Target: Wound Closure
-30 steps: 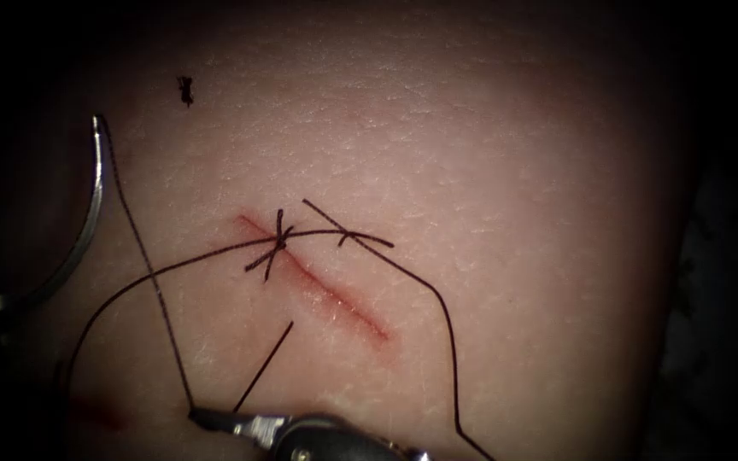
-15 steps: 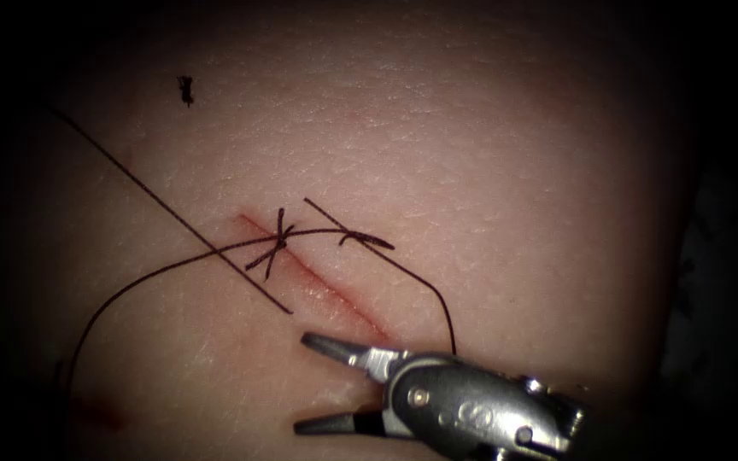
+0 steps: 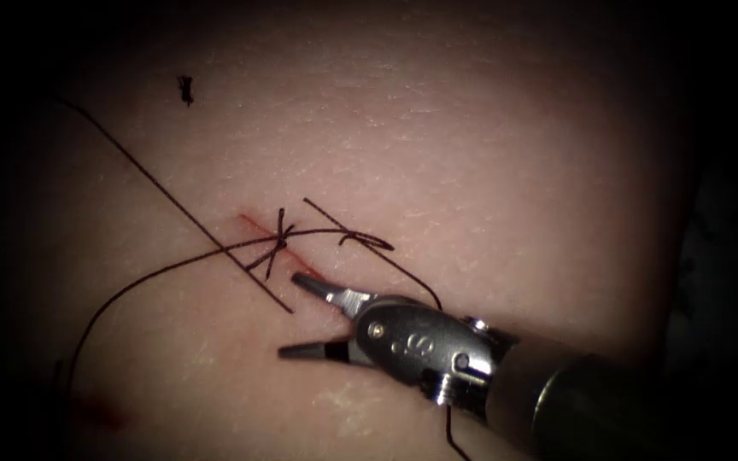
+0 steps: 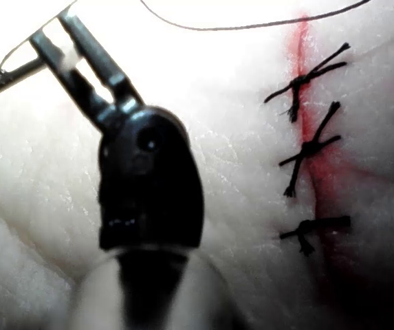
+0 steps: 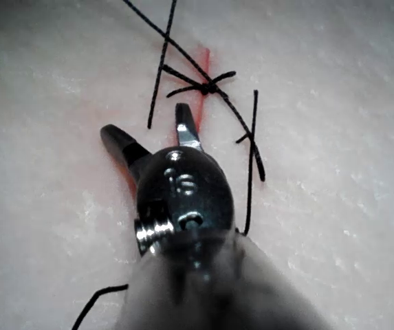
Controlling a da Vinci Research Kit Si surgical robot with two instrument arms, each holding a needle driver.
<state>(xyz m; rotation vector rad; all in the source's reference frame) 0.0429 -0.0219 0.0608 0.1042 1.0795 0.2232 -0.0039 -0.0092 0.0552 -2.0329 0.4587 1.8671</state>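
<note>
One right tool [image 3: 288,314] is seen over the tissue [image 3: 471,154], its two jaws spread wide and nothing gripped; the upper jaw lies on the cut [image 3: 254,226], just below one tied knot [image 3: 279,243]. Several strands of thread [image 3: 147,183] cross there. One needle [image 4: 11,72] is clamped by the left tool [image 4: 52,27], clear of the tissue (where along its curve cannot be told). Since half a second ago, the open right tool has been brought up-left towards the knot.
</note>
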